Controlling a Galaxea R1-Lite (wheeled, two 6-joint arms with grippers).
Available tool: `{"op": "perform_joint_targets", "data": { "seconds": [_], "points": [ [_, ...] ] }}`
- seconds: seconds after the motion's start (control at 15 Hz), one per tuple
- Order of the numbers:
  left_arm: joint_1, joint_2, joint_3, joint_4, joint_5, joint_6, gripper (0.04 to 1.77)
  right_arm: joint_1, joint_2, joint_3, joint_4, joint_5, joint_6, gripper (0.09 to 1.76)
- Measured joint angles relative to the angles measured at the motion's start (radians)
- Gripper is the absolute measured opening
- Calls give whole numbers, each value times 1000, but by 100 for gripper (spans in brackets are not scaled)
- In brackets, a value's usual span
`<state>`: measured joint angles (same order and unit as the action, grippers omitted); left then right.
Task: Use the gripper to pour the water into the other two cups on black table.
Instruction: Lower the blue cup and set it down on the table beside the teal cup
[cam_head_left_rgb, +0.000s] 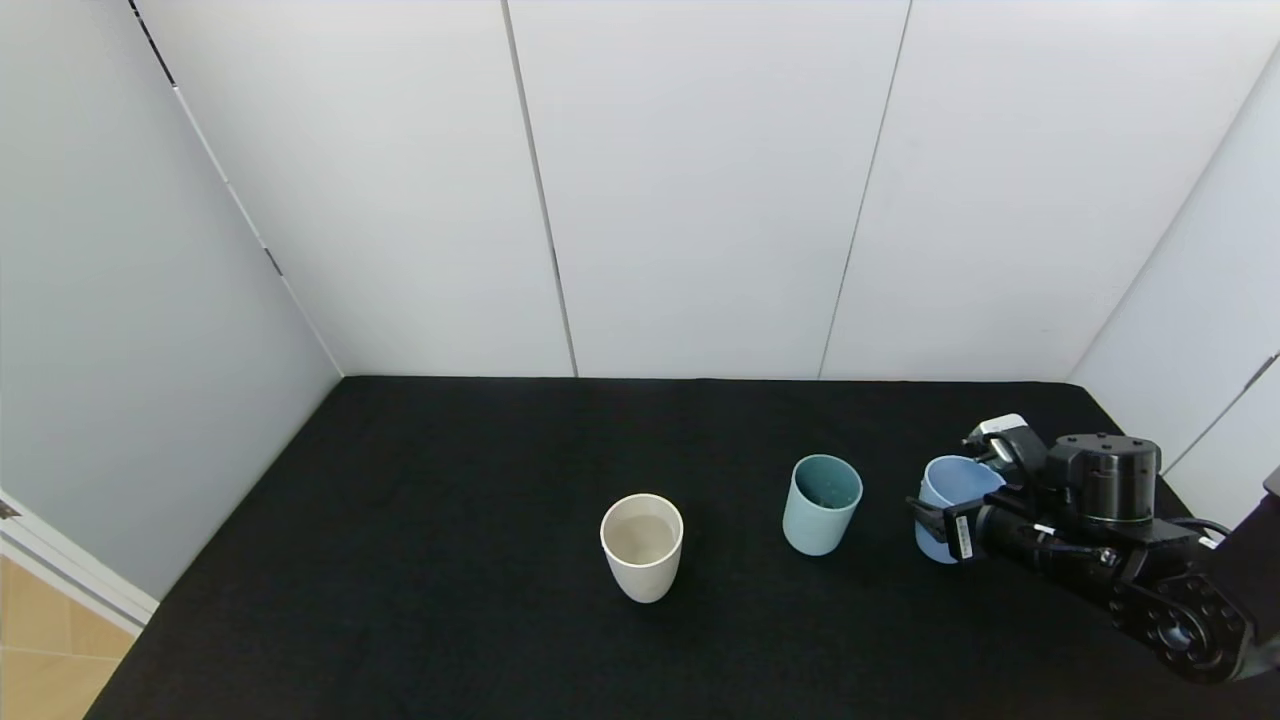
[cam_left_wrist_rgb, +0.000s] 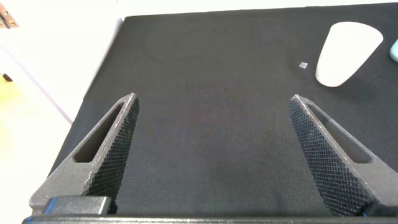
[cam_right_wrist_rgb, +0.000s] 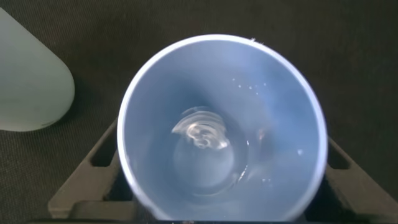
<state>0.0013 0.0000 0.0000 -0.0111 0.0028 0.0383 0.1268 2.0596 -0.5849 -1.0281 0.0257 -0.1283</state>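
jaws around upright blue cup (cam_head_left_rgb: 950, 500)

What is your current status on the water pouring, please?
Right gripper opening around blue cup, little water left. Left gripper open, parked. White cup, teal cup upright. Nothing blocking.

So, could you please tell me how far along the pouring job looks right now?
The cream cup already holds water, and droplets dot the inside of the teal cup, so both pours look done. In hand: the right gripper is around the blue cup, which stands upright beside the teal one with only a little water left. The left gripper waits open over bare black table. Remaining: releasing the cup.
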Motion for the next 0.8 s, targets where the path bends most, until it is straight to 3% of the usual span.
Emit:
{"op": "perform_joint_targets", "data": {
  "seconds": [0.8],
  "points": [
    [0,0,0,0,0,0,172,-2,-85,12,-18,-2,0,165]
  ]
}}
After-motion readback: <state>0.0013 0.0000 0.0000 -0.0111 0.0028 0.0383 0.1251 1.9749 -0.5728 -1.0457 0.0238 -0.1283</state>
